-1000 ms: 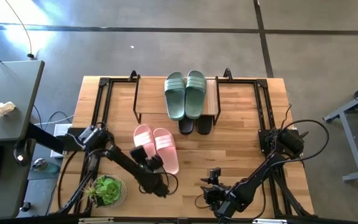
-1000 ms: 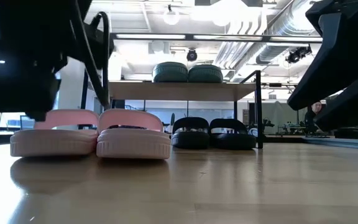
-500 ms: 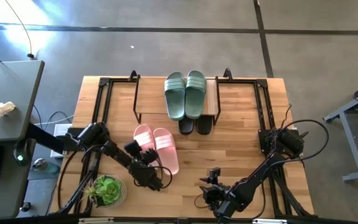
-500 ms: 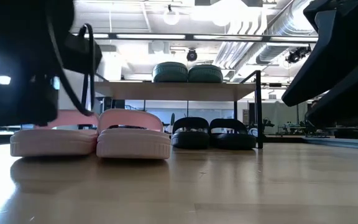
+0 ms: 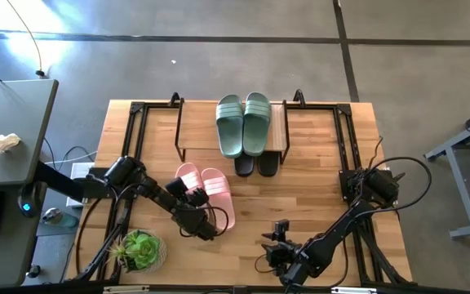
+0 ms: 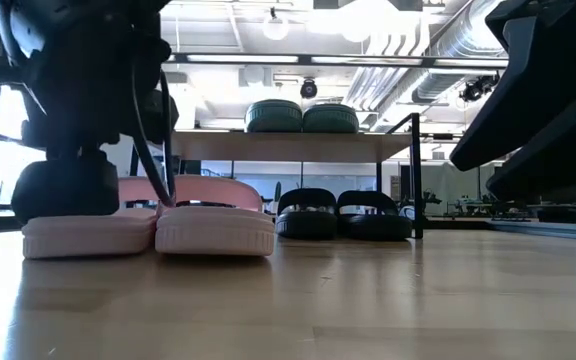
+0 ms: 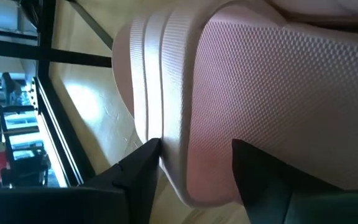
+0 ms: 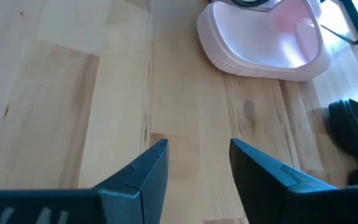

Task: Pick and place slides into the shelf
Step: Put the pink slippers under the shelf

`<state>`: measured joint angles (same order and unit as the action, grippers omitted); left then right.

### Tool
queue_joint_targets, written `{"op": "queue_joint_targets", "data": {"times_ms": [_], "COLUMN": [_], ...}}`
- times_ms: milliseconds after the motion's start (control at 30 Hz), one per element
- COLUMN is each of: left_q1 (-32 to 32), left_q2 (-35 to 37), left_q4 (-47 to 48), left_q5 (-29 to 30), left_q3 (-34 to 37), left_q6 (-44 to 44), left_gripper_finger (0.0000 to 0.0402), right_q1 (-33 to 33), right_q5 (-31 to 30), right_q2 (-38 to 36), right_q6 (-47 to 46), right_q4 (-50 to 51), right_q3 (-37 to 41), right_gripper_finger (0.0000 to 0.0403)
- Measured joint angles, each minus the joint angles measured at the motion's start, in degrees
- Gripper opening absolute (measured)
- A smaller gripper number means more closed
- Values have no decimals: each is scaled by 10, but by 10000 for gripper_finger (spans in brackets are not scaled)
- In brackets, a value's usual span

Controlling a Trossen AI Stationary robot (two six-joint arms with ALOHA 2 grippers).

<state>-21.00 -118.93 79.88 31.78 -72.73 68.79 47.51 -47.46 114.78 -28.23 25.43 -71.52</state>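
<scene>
Wood table (image 5: 317,184): pink slides (image 5: 205,193) near-left of shelf (image 5: 279,131). Light, soft foam prob.; grip sole edge. Left gripper (image 7: 188,171) wide, at outer side of left pink slide; right gripper (image 8: 197,163) open, idle near edge.

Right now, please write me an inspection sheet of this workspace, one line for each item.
Surface: wooden tabletop, black frames along its left and right edges.
Job's things: green slides on top of the shelf; black slides under it; pink slides on the tabletop, in front of the shelf.
Clutter: potted plant at the front left corner.
Grippers: left gripper open, fingers at the outer side of the outer pink slide; right gripper open, empty, near the front edge.
Cables: black cables run along both arms.
Surroundings: grey floor, dark desk to the left carrying crumpled paper.
</scene>
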Motion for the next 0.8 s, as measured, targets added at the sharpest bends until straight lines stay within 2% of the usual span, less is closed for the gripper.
{"op": "queue_joint_targets", "data": {"times_ms": [200,467,667,800], "left_q1": [-2,-17,-45,-60], "left_q2": [-1,-2,-3,-3], "left_q4": [-2,-24,-26,-27], "left_q5": [26,48,106,133], "left_q3": [1,2,2,2], "left_q6": [0,-37,-43,-57], "left_gripper_finger": [131,14,23,7], "right_q1": [0,0,0,0], "right_q5": [0,0,-6,-6], "right_q2": [0,0,0,0], "right_q6": [0,0,0,0], "right_q4": [0,0,0,1], "right_q3": [0,0,0,0], "right_gripper_finger": [162,162,162,162]}}
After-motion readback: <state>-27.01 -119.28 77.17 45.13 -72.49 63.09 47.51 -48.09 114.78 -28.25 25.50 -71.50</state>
